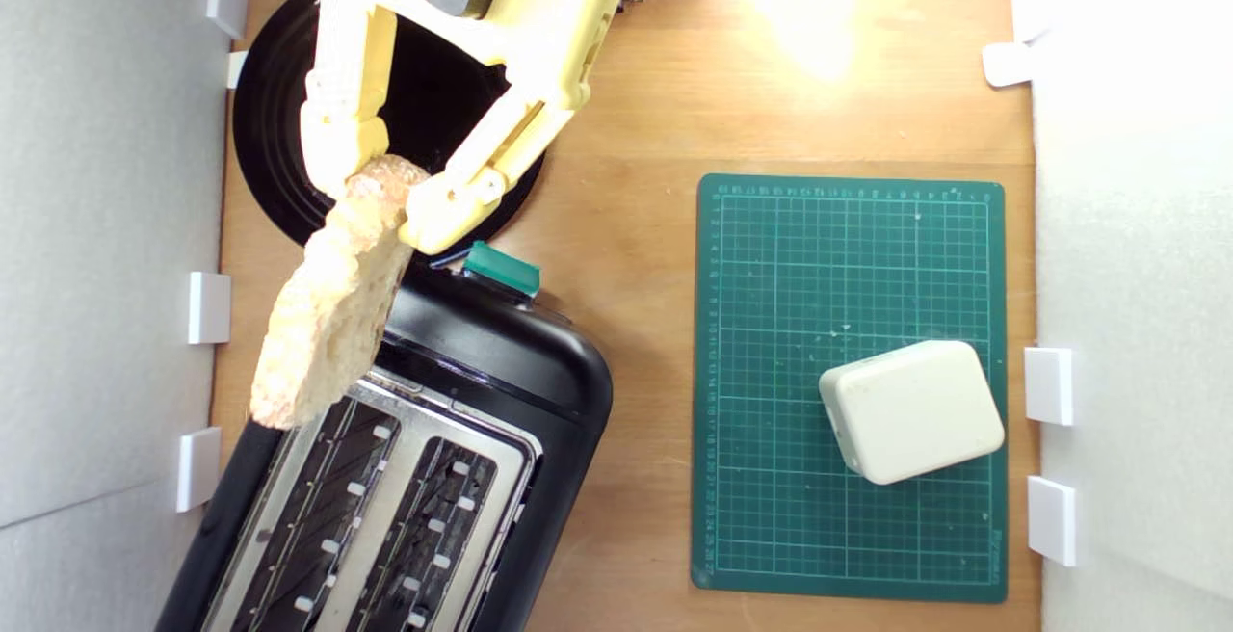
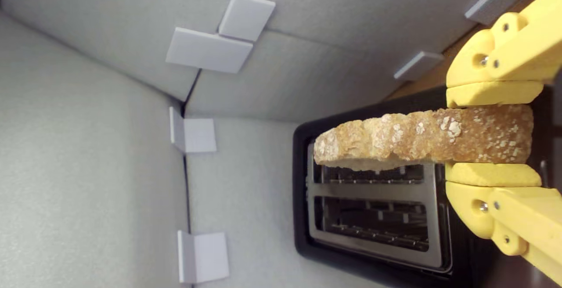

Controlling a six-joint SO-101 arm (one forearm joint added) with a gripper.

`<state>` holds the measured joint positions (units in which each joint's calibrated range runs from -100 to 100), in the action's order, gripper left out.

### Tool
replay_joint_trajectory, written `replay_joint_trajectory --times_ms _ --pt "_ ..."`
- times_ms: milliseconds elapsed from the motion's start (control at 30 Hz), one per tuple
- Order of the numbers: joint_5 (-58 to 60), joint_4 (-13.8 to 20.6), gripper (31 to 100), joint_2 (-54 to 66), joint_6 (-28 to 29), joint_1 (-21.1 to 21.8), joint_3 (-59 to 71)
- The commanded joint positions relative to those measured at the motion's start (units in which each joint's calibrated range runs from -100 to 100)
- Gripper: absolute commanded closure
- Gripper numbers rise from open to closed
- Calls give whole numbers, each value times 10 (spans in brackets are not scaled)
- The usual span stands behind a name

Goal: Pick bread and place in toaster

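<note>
The yellow pincer [image 1: 380, 191] is clamped on the bread [image 1: 332, 300], one finger [image 2: 494, 92] pressed to each flat side of the slice at its thicker end. The bread hangs in the air, its crust edge (speckled with pale flour in the wrist view) facing the wrist camera, and its free end reaches out over the toaster [image 1: 539, 372]. In the exterior view the slice overlaps the corner of the silver top plate beside the slot nearer that view's left; it is not inside either slot, and both slots show empty wire guides. The toaster lies at an angle on the wooden counter [image 1: 636, 227], its teal lever knob [image 1: 501, 269] just past the pincer. Behind the arm sits a round black plate [image 1: 275, 121]. Farther to the exterior view's right, a green cutting mat [image 1: 771, 256] carries an off-white rounded block [image 1: 910, 410], well apart from the toaster.
</note>
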<state>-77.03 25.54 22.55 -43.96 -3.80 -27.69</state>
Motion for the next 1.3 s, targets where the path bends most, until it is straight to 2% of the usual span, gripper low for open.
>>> replay_joint_trajectory --times_ms 0,500,733,1100,1267 --pt "-22 7 791 7 -3 -6 -36" --pt "-14 6 791 -26 0 -7 -39" --pt "28 5 791 -27 2 -8 -39" --pt "55 8 791 -70 2 -8 -94" --pt "83 6 791 -74 2 -27 -92"
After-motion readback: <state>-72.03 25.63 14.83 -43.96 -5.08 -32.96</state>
